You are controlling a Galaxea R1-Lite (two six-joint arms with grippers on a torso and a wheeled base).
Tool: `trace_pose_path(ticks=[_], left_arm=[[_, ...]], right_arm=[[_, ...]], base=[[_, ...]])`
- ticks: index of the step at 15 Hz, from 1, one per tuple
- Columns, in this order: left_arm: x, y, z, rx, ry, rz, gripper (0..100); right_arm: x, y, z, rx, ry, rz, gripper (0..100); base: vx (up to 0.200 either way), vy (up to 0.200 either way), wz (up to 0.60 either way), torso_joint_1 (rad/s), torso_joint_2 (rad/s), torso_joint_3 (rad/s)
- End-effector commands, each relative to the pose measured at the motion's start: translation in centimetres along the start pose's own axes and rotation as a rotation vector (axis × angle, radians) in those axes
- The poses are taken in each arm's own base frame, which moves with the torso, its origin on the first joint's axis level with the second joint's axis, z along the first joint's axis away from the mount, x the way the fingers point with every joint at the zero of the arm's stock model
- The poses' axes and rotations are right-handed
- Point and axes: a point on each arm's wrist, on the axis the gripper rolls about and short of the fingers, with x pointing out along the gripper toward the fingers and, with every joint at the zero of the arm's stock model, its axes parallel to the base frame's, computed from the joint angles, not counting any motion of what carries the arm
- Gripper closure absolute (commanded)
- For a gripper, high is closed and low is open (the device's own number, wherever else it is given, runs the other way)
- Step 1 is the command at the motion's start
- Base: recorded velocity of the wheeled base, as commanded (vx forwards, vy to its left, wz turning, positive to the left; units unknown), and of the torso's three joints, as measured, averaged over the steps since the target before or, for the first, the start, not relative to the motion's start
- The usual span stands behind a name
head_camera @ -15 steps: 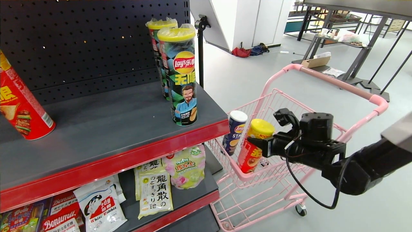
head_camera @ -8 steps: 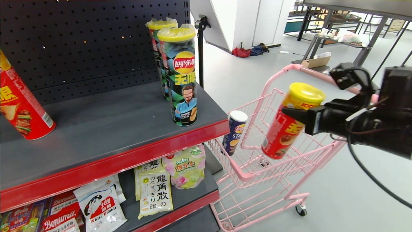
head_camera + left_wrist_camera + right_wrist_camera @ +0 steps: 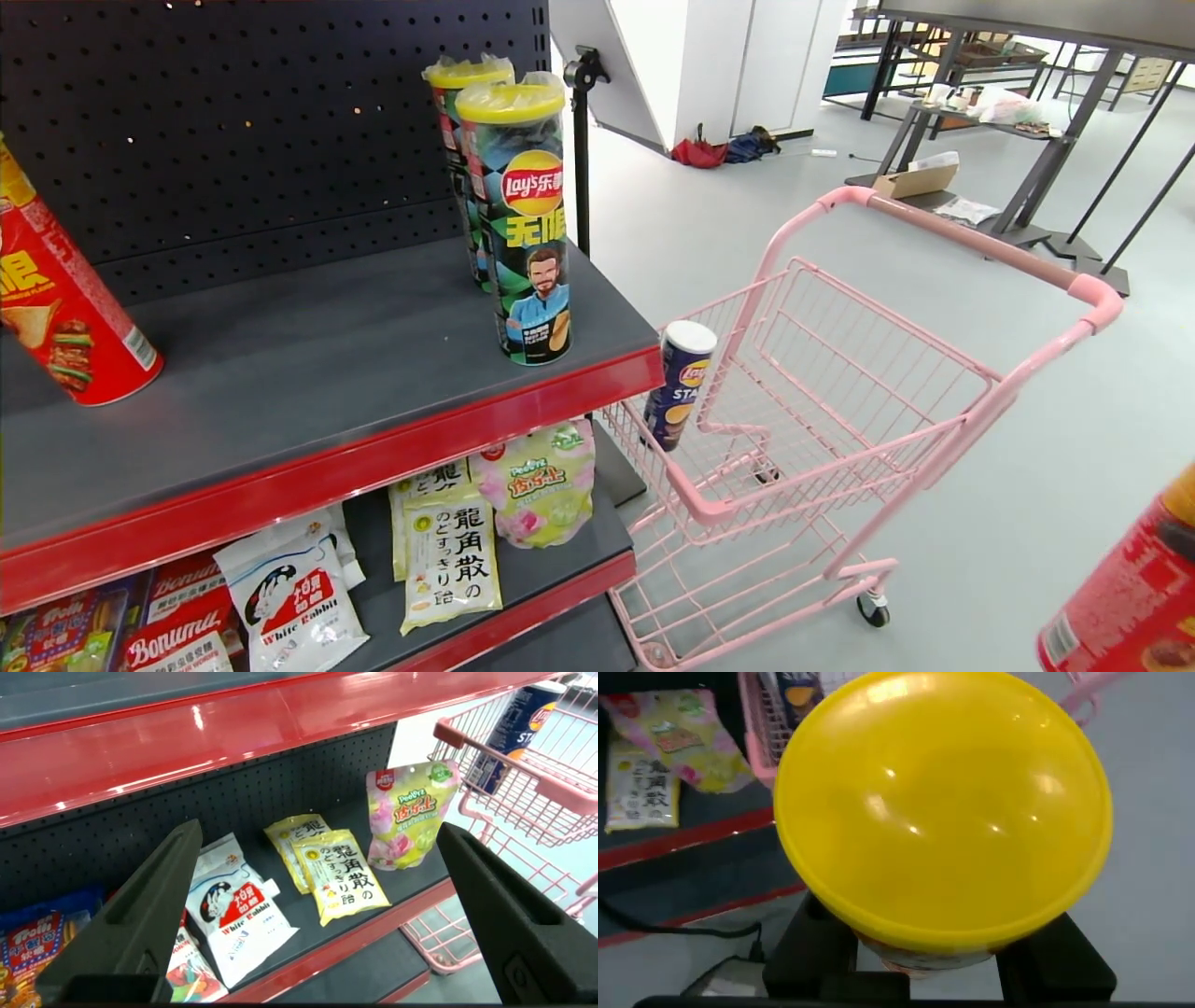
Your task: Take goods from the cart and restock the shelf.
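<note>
right gripper (image 3: 934,952) clamps the red chip can (image 3: 1125,597) at 4 o'clock, well off the shelf (image 3: 327,345) at 9 o'clock, left gripper (image 3: 320,833) released; a careless swing in could topple the standing cans (image 3: 530,224).

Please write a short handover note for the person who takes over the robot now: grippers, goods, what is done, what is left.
Left gripper: jaws open, empty, facing the lower shelf with snack bags.
Right gripper: shut on the red can, held clear of the cart.
Done: red can is out of the cart.
Left: set it on the top shelf; then fetch the blue can from the cart's corner nearest the shelf.
</note>
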Motion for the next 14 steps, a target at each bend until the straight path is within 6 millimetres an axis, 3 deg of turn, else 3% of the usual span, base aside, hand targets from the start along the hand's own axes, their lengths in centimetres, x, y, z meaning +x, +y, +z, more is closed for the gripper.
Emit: trace_pose_path(ticks=[1, 4, 14], left_arm=[[0.00, 0.00, 0.00, 0.000, 0.000, 0.001, 0], [0.00, 0.00, 0.00, 0.000, 0.000, 0.001, 0], [0.00, 0.00, 0.00, 0.000, 0.000, -0.001, 0]], right_arm=[[-2.38, -0.40, -2.18, 0.031, -0.076, -0.072, 100], [-2.44, -0.41, -2.01, 0.019, -0.086, -0.073, 100], [-2.01, -0.38, -1.42, -0.009, -0.071, -0.062, 100]], base=[[0.000, 0.000, 0.00, 0.000, 0.00, 0.000], [0.000, 0.000, 0.00, 0.097, -0.27, -0.175], [0.000, 0.000, 0.00, 0.192, -0.49, -0.301]])
